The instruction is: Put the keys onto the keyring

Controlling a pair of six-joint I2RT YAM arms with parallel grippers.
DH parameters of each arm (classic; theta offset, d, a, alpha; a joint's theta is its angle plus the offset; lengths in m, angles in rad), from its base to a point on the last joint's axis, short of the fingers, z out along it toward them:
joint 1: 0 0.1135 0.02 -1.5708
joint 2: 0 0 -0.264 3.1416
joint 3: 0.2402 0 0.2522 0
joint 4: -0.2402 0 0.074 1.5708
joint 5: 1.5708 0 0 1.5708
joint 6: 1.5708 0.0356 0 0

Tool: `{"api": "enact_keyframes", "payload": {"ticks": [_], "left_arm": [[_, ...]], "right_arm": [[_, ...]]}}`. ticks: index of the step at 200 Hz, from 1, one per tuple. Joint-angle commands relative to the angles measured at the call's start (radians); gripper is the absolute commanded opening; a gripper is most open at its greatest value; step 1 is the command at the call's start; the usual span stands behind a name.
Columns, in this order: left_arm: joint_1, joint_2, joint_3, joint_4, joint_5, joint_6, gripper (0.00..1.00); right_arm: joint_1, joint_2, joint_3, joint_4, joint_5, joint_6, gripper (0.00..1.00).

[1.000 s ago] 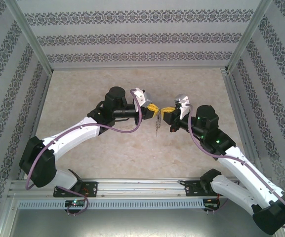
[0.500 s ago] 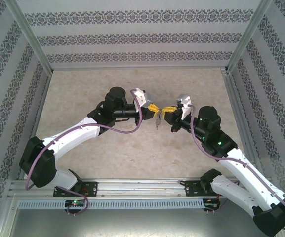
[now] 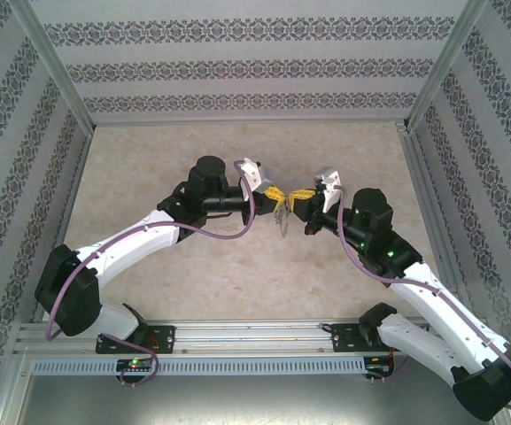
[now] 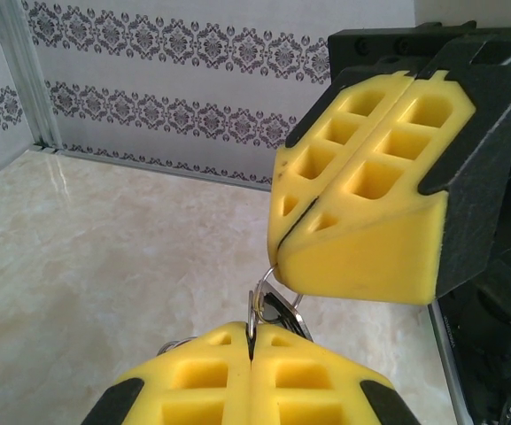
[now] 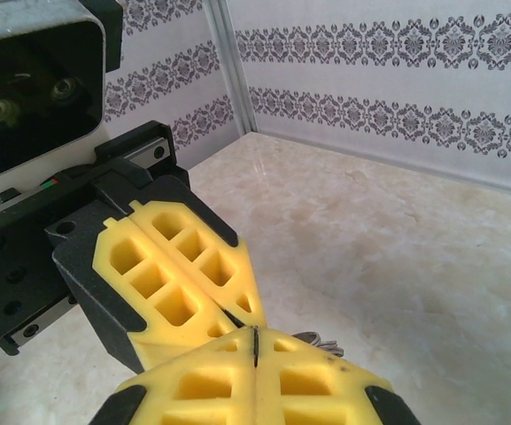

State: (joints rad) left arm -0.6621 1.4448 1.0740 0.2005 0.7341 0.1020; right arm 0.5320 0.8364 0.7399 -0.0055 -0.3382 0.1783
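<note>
Over the last second the silvery keyring [image 3: 282,221] hanging between the two hands has only swayed a little. In the top view it dangled down toward the tabletop [image 3: 237,292] a second ago; now about the same length still shows below the point where the hands meet. The right forearm swung a little outward and back in that time, while the left arm barely shifted. I read this as the pair working the ring at close quarters, with the threading under way rather than done. Whether the key is on the loop yet cannot be told.

The left hand [image 3: 271,192] is fully closed. Its yellow fingers [image 4: 202,381] press flat together, and the keyring's thin metal loop is pinched in the seam and rises out of it. Just beside that loop, in the left wrist view, sits a small dark piece with a silver edge. It is most likely the key [image 4: 283,312], held up off the tabletop between both hands. The right hand [image 3: 303,197] is likewise clamped tight, tip to tip with the left, and its pads [image 4: 352,186] nip the top of the same loop. From the right wrist view, a few silvery beads of the keyring peek out beside the closed tips.
</note>
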Motion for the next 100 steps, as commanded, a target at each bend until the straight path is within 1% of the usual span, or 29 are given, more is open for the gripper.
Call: {"api": "enact_keyframes", "payload": {"ticks": [1,60,100], "left_arm": [[-0.019,-0.009,0.027,0.038,0.029,0.005,0.0],[-0.02,-0.015,0.019,0.056,0.035,-0.001,0.0],[-0.019,-0.033,-0.002,0.091,0.031,-0.012,0.0]], "right_arm": [[-0.009,0.006,0.02,0.03,-0.014,-0.013,0.0],[-0.019,0.001,0.008,0.007,0.046,-0.022,0.0],[-0.061,-0.018,-0.025,0.008,0.032,-0.002,0.0]]}}
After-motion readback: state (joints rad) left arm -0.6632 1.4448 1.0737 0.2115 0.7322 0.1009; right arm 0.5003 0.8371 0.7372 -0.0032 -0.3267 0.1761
